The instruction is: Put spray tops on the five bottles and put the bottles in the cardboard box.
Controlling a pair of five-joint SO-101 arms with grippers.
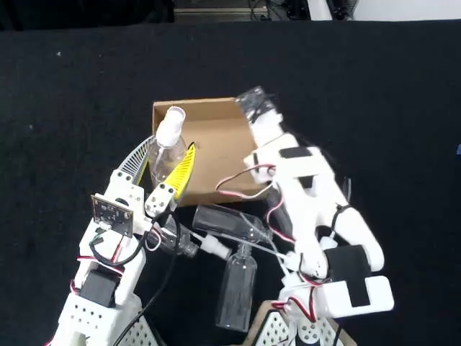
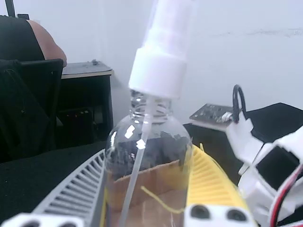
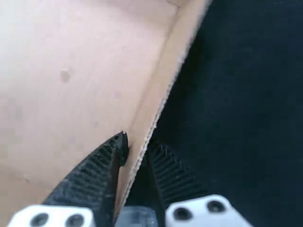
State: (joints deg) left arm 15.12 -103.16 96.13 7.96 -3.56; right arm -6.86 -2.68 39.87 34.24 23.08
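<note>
The task looks to be at an early stage. One bottle point(image 2: 147, 156) carries a white spray top point(image 2: 158, 66) seated on its neck, and the left tool point(image 1: 168, 164) pinches it between a grey finger and a yellow one. It is held upright at the left wall of the cardboard box point(image 1: 216, 137). Whether it hangs over the inside or just outside that wall cannot be told. The box sits about mid-worktop point(image 1: 374, 86), and the parts of its floor that can be seen are bare cardboard, so no bottle appears to be inside yet.

The right tool point(image 3: 138, 151) straddles the box's right wall. One black ribbed finger is inside, the other outside, and the two are pressed on the cardboard edge, probably to steady the box.

Toward the near edge of the worktop, between the two arms, at least three more clear bottles lie on their sides. One lying bottle point(image 1: 227, 223) runs across, and the second lying bottle point(image 1: 238, 285) points toward the near edge. A small white piece point(image 1: 211, 246) lies just beside their necks. It may be another spray top, but whether it is fitted to anything cannot be told. A third lies by the left tool, its neck toward the white piece, and the last of the five cannot be clearly made out.

The held bottle is clear plastic with rounded shoulders, and it looks empty. A thin dip tube runs down inside it from the top, and the cardboard shows through its wall. The top is a tall white pump with a wider collar at the neck.

What appears to be left is lowering this bottle in, then capping and boxing the others.
</note>
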